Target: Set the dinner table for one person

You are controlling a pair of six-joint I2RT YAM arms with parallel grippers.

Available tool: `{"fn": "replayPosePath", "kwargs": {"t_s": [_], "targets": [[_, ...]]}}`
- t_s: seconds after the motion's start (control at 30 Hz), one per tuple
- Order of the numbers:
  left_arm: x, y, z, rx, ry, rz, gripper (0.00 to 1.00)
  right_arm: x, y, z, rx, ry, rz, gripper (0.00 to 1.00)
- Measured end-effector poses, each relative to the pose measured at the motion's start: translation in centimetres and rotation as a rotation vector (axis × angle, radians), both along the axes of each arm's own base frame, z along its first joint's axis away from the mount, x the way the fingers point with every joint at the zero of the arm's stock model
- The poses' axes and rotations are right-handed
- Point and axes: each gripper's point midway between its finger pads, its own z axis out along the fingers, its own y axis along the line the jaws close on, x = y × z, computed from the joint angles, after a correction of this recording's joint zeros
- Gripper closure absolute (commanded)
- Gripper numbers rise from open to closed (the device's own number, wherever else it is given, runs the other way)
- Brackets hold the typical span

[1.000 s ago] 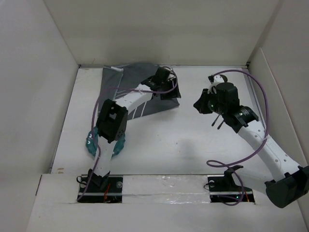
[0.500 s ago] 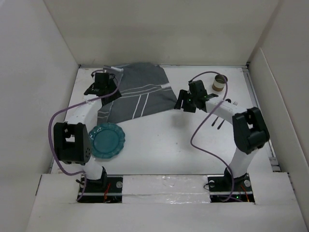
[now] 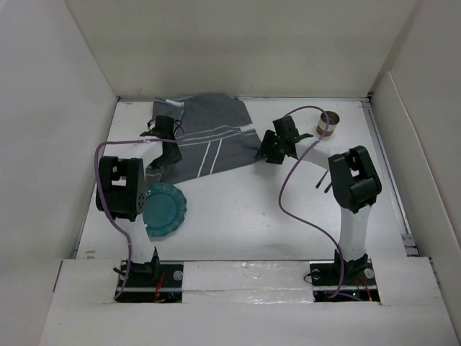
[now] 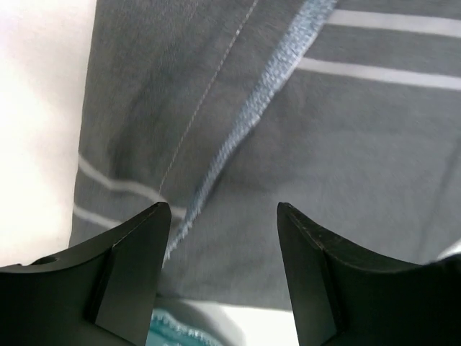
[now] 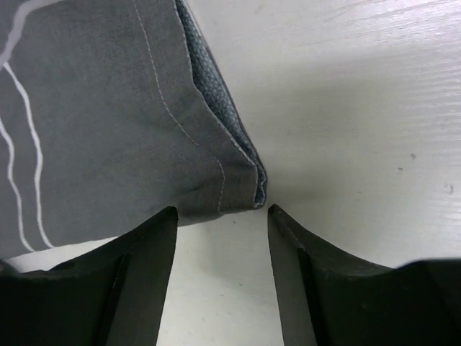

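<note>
A dark grey striped placemat [image 3: 209, 137] lies rumpled at the back of the white dinner table [image 3: 245, 216]. My left gripper [image 3: 171, 149] hovers open over the mat's near-left edge. In the left wrist view the left gripper [image 4: 223, 210] has cloth and a plate's rim below it, nothing between the jaws. My right gripper [image 3: 268, 153] stands open at the mat's near-right corner. In the right wrist view that folded corner [image 5: 245, 184] lies just ahead of the right gripper [image 5: 222, 210], apart from both fingers. A teal plate [image 3: 164, 209] sits near the left arm.
A brown cup [image 3: 326, 124] stands at the back right. Dark cutlery [image 3: 323, 184] lies beside the right arm, partly hidden by it. The plate's rim [image 4: 169, 333] shows just below the mat's edge. White walls enclose the table on three sides.
The left arm has swung from the mat's right end to its near-left edge. The right gripper has shifted slightly to the mat's right corner, its jaws much wider.
</note>
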Motion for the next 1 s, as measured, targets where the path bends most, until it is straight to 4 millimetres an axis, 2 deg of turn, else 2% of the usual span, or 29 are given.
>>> {"fn": "replayPosePath", "kwargs": {"t_s": [0.07,0.1,0.2,0.23,0.33,0.43,0.53,0.6,0.67,0.73,0.8,0.87,0.93,1.0], "targets": [[0.2,0.1,-0.5,0.009,0.01,0.004,0.46,0.3,-0.1,-0.1,0.011,0.004,-0.017,0.6],[0.5,0.3,-0.9,0.023,0.019,0.01,0.46,0.4,-0.2,-0.2,0.015,0.009,-0.027,0.6],[1.1,0.8,-1.2,0.045,0.023,0.016,0.56,1.1,-0.5,-0.7,0.022,0.025,-0.054,0.91],[1.3,0.9,-1.3,0.049,0.023,0.017,0.71,1.3,-0.7,-0.9,0.024,0.029,-0.064,1.0],[1.7,1.4,-1.7,0.059,0.028,0.021,1.0,1.8,-1.1,-1.0,0.033,0.03,-0.084,1.0],[2.7,1.5,-1.7,0.048,0.019,0.011,1.0,2.2,-2.0,-0.7,0.041,0.011,-0.1,1.0],[4.6,0.4,-1.5,-0.021,-0.025,-0.016,1.0,1.9,-3.8,0.4,0.051,-0.014,-0.122,1.0],[6.3,-1.3,-1.1,-0.073,-0.053,-0.054,1.0,1.4,-5.7,1.4,0.048,-0.035,-0.146,1.0],[9.0,-3.2,-0.3,-0.133,-0.1,-0.101,1.0,0.7,-8.3,2.5,0.042,-0.063,-0.18,1.0],[12.2,-6.1,1.1,-0.196,-0.163,-0.169,1.0,-0.1,-10.8,3.3,0.029,-0.083,-0.218,1.0],[14.5,-9.6,2.9,-0.262,-0.222,-0.254,1.0,-0.8,-13.2,3.7,0.016,-0.1,-0.252,1.0],[15.2,-12.7,4.4,-0.326,-0.266,-0.329,1.0,-1.6,-14.8,3.3,-0.008,-0.092,-0.271,1.0],[14.9,-15.4,5.5,-0.381,-0.287,-0.393,1.0,-2.2,-15.6,2.6,-0.025,-0.074,-0.275,1.0],[14.3,-16.4,5.6,-0.416,-0.286,-0.423,1.0,-2.6,-15.9,2.0,-0.038,-0.06,-0.268,1.0]]}}
